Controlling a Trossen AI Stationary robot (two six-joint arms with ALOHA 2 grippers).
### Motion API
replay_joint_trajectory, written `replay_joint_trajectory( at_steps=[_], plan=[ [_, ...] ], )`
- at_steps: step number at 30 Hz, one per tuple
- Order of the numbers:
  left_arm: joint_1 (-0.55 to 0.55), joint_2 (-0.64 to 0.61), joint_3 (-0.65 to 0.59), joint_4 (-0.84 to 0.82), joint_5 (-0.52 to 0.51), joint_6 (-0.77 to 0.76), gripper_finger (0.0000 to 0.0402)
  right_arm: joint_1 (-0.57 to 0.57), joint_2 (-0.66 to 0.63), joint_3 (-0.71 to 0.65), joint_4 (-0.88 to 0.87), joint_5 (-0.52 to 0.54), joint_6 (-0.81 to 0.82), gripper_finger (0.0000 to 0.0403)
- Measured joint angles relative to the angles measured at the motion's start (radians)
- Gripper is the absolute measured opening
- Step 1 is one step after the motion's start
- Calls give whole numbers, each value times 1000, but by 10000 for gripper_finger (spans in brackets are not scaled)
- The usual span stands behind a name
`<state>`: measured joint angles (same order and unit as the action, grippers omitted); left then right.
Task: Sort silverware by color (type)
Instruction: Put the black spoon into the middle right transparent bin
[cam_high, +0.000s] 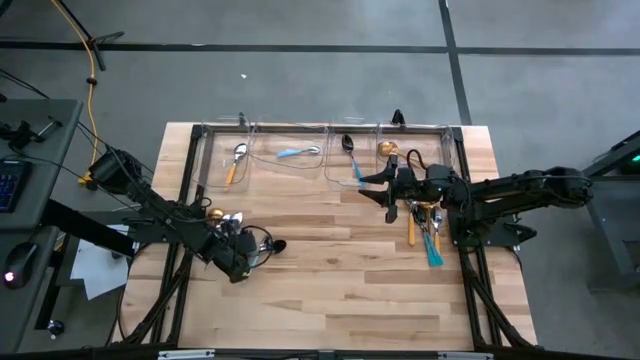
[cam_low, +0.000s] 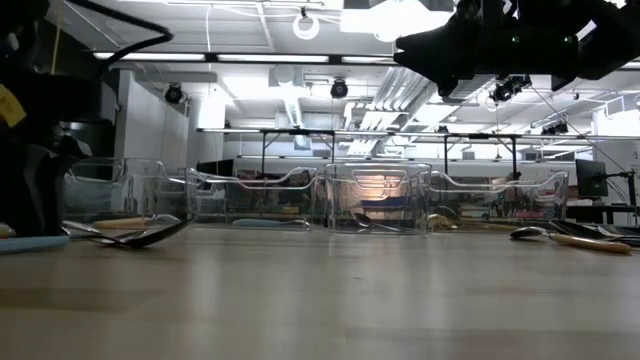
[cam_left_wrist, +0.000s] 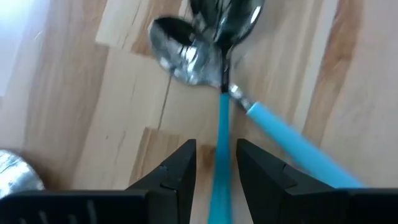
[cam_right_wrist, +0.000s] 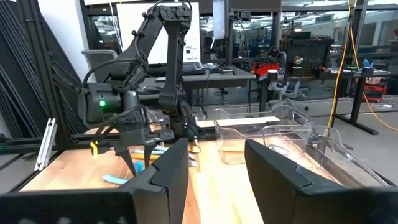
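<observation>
left tool (cam_left_wrist: 214, 171) is open around the blue-handled spoon (cam_left_wrist: 219, 124) at the counter's (cam_high: 330, 270) 8 o'clock, right tool (cam_right_wrist: 214, 165) apart, so lifting could drag the crossing light-blue spoon (cam_left_wrist: 280, 134) along.

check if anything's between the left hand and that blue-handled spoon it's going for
Nothing visible is. In the left wrist view the left hand already straddles the blue handle of the spoon with its fingers on either side. A second spoon lies crossing it near the bowls, ahead of the fingers, not between them.
</observation>
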<state>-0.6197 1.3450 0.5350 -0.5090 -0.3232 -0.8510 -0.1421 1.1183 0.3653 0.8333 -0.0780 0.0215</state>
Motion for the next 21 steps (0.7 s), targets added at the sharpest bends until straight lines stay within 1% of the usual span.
replay_joint_trajectory(
  at_steps=[2, 8, 15, 18, 21],
  plan=[
    [8, -1, 0, 18, 1, 7, 106, 0, 0, 0, -2, 0, -1, 142],
    [38, 11, 0, 1, 36, 15, 106, 0, 0, 0, -6, 0, -3, 142],
    [66, 68, 8, -2, 63, 40, 105, 0, 0, 0, -6, 0, -3, 142],
    [79, 67, 7, 3, 74, 34, 86, 0, 0, 0, -9, 0, -3, 142],
    [85, 57, 5, 7, 71, 26, 38, 0, 0, 0, -15, 0, -3, 142]
  ],
)
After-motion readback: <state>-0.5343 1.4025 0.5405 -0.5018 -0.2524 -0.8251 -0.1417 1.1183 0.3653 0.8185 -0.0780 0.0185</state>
